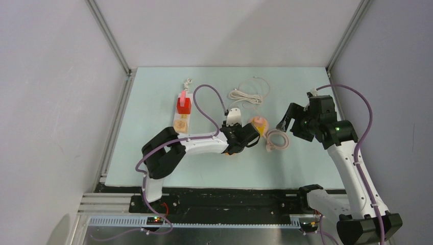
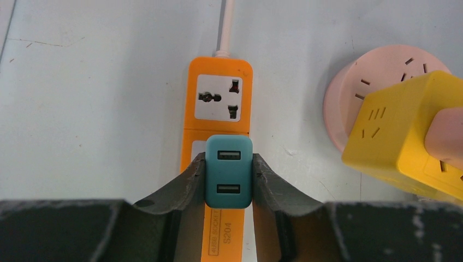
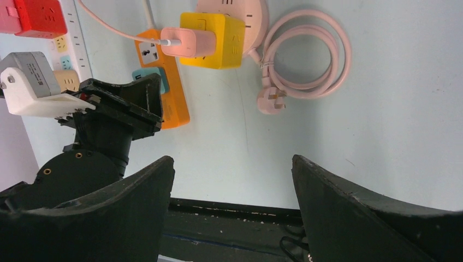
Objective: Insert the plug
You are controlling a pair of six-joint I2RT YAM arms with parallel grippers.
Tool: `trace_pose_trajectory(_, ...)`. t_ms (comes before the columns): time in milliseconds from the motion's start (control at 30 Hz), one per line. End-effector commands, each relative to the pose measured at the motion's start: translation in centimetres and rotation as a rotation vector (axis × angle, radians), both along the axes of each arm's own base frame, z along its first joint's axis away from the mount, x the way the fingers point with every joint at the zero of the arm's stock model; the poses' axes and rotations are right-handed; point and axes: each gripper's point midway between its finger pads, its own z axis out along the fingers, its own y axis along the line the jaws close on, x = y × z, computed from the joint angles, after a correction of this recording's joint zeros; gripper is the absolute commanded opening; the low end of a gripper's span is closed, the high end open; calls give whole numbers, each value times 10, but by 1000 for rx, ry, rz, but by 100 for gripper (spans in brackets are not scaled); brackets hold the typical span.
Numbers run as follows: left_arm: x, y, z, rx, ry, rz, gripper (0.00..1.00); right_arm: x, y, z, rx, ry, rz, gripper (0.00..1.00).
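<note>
Left pincer clamps teal plug over orange strip | right pincer hangs open, well right of strip

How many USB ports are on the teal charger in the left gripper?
2: upper port near the top of the teal charger face, lower port just beneath it. The left gripper grips the charger's sides. Its other faces are hidden.

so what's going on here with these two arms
The left fingers are clamped on a teal USB charger, holding it on the orange power strip right next to the strip's free socket; whether it is fully seated cannot be told. The right fingers stand open and empty, off to the side above the table.
</note>
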Motion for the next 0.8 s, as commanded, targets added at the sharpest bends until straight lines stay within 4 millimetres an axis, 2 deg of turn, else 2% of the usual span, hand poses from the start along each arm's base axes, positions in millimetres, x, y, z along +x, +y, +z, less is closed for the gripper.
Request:
trace_pose_trajectory(0, -35, 29, -66, 101, 175, 29, 0, -3, -1, 6, 12, -16, -3, 82)
trace_pose_trajectory(100, -34, 33, -63, 78, 180, 46, 5, -7, -2, 5, 9, -7, 0, 83)
trace_pose_trajectory(133, -33, 33, -58, 70, 172, 46, 15, -9, -2, 4, 13, -3, 3, 83)
trace_pose_trajectory(167, -30, 33, -54, 67, 160, 47, 21, -9, -1, 5, 17, -4, 5, 83)
trace_pose_trajectory(200, -28, 31, -47, 65, 150, 39, 35, -9, 0, 6, 24, -5, 10, 83)
trace_pose_trajectory(233, -24, 28, -40, 56, 135, 36, 43, -9, 1, 6, 28, -4, 12, 83)
trace_pose_trajectory(267, -22, 27, -35, 63, 124, 26, 62, -9, 2, 6, 35, -6, 16, 83)
trace_pose_trajectory(300, -19, 24, -26, 51, 108, 22, 72, -9, 3, 7, 38, -5, 19, 83)
trace_pose_trajectory(333, -16, 25, -19, 61, 89, 16, 88, -8, 4, 8, 45, -8, 21, 83)
trace_pose_trajectory(367, -13, 23, -7, 48, 65, 13, 97, -8, 5, 10, 53, -10, 20, 83)
trace_pose_trajectory(467, -2, 29, 32, 60, -26, 8, 99, -8, 12, 25, 97, -40, 33, 83)
trace_pose_trajectory(567, 3, 35, 84, 9, -116, 11, 100, -7, 18, 39, 137, -79, 44, 84)
trace_pose_trajectory(633, 3, 40, 112, -21, -157, 8, 100, -7, 18, 43, 143, -95, 43, 84)
trace_pose_trajectory(700, 0, 45, 133, -50, -181, -5, 100, -6, 16, 46, 136, -112, 37, 84)
trace_pose_trajectory(733, -2, 49, 137, -52, -186, -9, 100, -6, 15, 48, 131, -122, 33, 84)
trace_pose_trajectory(767, -5, 56, 152, -78, -206, -9, 100, -5, 12, 50, 119, -136, 26, 84)
